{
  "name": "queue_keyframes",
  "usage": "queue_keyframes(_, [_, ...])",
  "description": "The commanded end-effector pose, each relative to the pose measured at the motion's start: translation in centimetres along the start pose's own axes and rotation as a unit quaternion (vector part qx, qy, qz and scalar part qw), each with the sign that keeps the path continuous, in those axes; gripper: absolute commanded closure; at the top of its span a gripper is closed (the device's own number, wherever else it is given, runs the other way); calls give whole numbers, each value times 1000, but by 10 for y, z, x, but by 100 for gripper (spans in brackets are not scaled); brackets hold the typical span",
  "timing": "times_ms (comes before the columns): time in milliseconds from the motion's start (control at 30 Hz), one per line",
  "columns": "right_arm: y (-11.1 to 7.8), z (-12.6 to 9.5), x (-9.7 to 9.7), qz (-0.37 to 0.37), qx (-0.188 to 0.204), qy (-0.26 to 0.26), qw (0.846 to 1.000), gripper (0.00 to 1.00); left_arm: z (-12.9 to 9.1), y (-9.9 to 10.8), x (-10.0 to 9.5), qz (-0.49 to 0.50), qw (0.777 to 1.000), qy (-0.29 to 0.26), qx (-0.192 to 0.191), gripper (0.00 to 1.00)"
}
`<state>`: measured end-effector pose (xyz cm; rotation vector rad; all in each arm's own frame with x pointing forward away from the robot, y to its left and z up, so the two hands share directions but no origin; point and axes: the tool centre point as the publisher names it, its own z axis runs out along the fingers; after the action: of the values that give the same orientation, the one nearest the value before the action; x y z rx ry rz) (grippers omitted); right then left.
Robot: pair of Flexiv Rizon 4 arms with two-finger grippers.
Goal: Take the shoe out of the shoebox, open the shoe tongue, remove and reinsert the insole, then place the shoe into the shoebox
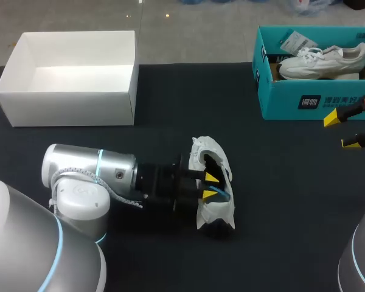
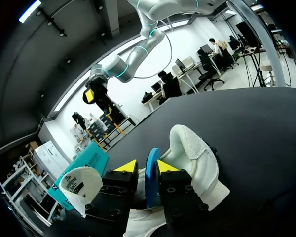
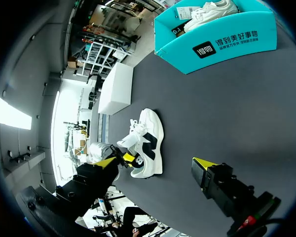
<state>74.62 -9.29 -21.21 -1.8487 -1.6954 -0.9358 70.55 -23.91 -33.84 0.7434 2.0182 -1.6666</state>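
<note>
Right now my left gripper [image 1: 210, 186] is slightly open around the blue insole [image 1: 220, 192]. In the left wrist view the insole [image 2: 152, 180] stands on edge in the narrow gap between the two yellow-tipped fingers [image 2: 127, 166], and the fingers stand loosely on either side of it. The fingertips sit at the mouth of the white and black shoe [image 1: 214, 159], whose opening is turned toward my left arm [image 1: 91, 173]. Part of the insole is down inside the shoe, so I cannot tell how much of it has come out. The shoe's padded white collar [image 2: 195, 153] curves up just beside the far finger.

The shoe lies on the dark worktop [image 1: 280, 201], about midway between the left and right edges and nearer the front edge than the back one. It is well apart from both boxes.

My right gripper [image 1: 342, 131] hangs over the right edge of the worktop with its fingers spread wide and nothing between them or touching them. It is just in front of the teal shoebox [image 1: 292, 100]. That shoebox sits at the back right corner and has a second white shoe [image 1: 322, 61] lying in it. The right wrist view shows the same wide gap between the right gripper's [image 3: 154, 162] fingers, with the shoe [image 3: 147, 145] ahead of it.

An open white box [image 1: 67, 106] stands at the back left corner.
</note>
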Motion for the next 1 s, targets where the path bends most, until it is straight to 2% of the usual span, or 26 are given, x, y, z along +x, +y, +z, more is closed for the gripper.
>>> queue_keyframes(33, [-1, 0, 0, 1, -1, -2, 1000, 0, -18, -19, 3, 7, 1000, -5, -6, 60])
queue_keyframes(67, [-1, 0, 0, 1, -1, -2, 1000, 0, -19, -20, 3, 13, 1000, -4, -12, 62])
queue_keyframes(133, [-1, 0, 0, 1, -1, -2, 1000, 0, -21, -21, 3, 14, 1000, -1, -15, 78])
queue_keyframes(167, [-1, 0, 0, 1, -1, -2, 1000, 0, -22, -21, 3, 15, 1000, -1, -17, 81])
queue_keyframes(200, [-1, 0, 0, 1, -1, -2, 1000, 0, -23, -20, 4, 15, 1000, 1, -20, 94])
queue_keyframes(233, [-1, 0, 0, 1, -1, -2, 1000, 0, -22, -19, 5, 13, 1000, 2, -20, 100])
queue_keyframes(567, [-1, 0, 0, 1, -1, -2, 1000, 0, -1, -5, 18, -16, 999, 34, -1, 100])
queue_keyframes(900, [-1, 0, 0, 1, -1, -2, 1000, 0, -1, -10, 23, -31, 997, 64, 1, 100])
queue_keyframes(933, [-1, 0, 0, 1, -1, -2, 1000, 0, -3, -13, 23, -32, 997, 66, 3, 91])
queue_keyframes(967, [-1, 0, 0, 1, -1, -2, 1000, 0, -4, -16, 23, -33, 997, 66, 4, 65])
queue_keyframes(1000, [-1, 0, 0, 1, -1, -2, 1000, 0, -6, -19, 23, -33, 997, 68, 4, 45])
